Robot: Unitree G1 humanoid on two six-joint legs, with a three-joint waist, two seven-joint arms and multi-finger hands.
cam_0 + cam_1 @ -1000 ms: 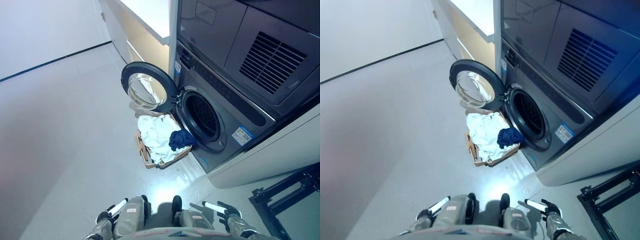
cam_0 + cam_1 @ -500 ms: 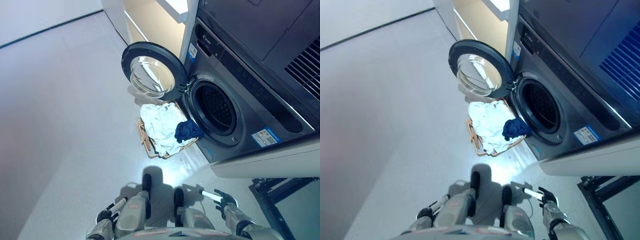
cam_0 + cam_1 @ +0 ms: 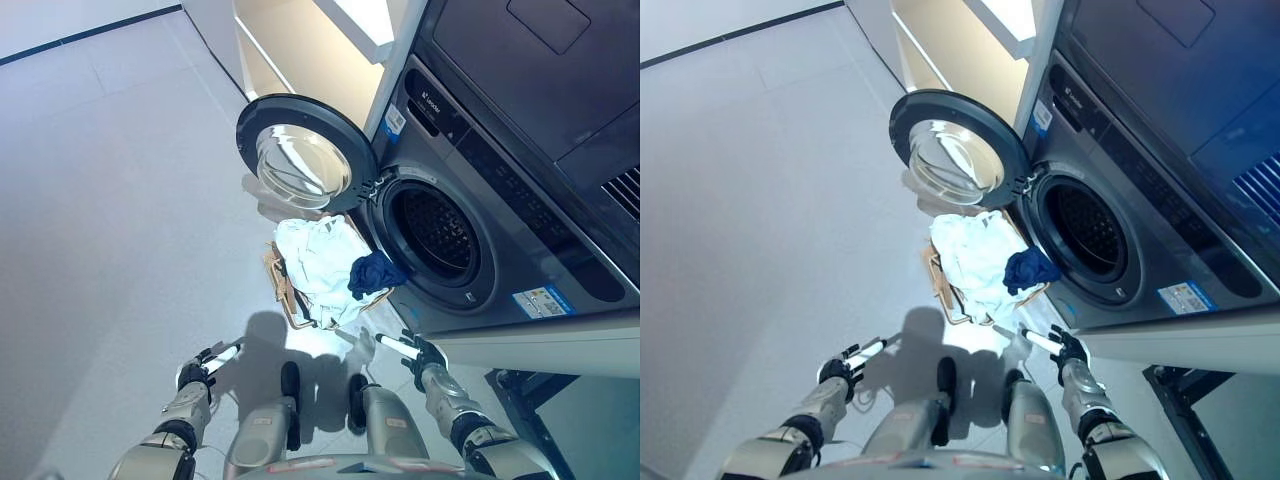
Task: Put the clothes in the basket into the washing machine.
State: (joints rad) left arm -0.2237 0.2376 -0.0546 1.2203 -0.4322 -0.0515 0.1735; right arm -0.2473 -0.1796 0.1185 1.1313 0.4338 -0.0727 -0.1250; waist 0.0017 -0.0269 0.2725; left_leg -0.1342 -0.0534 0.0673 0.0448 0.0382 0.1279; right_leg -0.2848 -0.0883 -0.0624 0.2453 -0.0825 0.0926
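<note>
So I have picked up nothing yet. My left robot hand [image 3: 197,372] and right robot hand [image 3: 418,352] hang low with loose fingers, holding nothing. White and blue clothes [image 3: 322,262] fill the basket [image 3: 277,287] on the floor by the washing machine [image 3: 470,215], whose door [image 3: 300,155] is wide open. Next I must reach down and grab some.

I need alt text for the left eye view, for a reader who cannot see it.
A basket of white clothes and one dark blue garment sits on the floor before a washing machine with its door open. The left hand and right hand, both open, are low, touching nothing.
</note>
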